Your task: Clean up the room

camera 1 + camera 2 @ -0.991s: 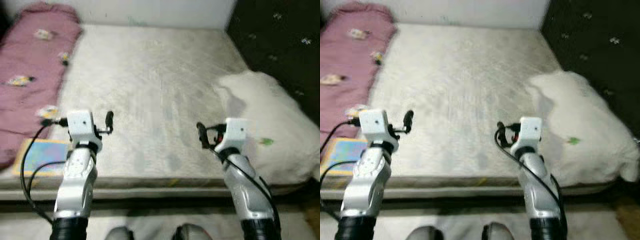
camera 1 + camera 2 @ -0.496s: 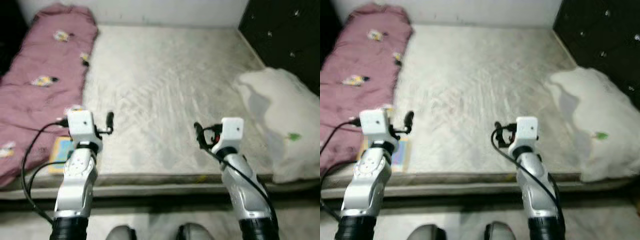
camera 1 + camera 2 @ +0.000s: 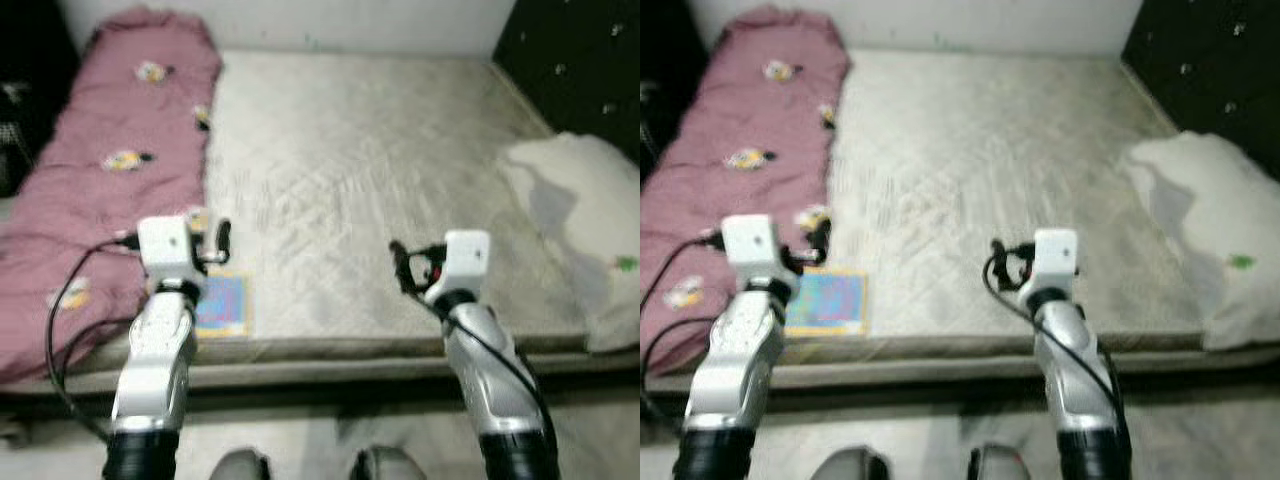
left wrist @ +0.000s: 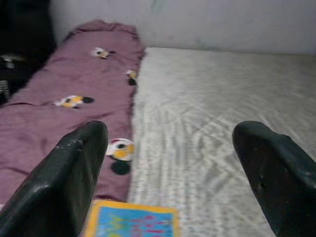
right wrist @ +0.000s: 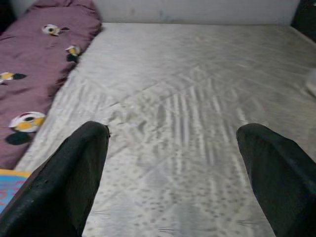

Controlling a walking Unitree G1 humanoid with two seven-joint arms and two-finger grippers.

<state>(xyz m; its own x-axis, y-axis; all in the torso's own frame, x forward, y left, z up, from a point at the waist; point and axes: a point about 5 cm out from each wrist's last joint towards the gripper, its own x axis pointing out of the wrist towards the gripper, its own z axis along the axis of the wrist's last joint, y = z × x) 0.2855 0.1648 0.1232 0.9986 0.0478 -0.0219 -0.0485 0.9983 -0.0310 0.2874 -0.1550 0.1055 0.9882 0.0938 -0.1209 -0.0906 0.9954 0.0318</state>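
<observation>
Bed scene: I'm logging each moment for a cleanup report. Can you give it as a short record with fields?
surface: bare mattress
robot's left side: pink blanket with cartoon prints
near edge: colourful book, lying flat beside the blanket
robot's right side: white pillow
left gripper: open, holding nothing, above the book
right gripper: open, holding nothing, over the mattress

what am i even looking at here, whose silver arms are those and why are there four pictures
Those arms belong to a humanoid robot tidying a bedroom. Two pictures come from cameras in its head, looking down over a bare grey mattress. The other two come from cameras on its wrists, looking out between each gripper's black fingers.

The left gripper and right gripper are both open and hold nothing. On the bed's left lies a pink quilt with cartoon prints. A colourful book sits at the near edge beside it. A white pillow lies on the right.
</observation>
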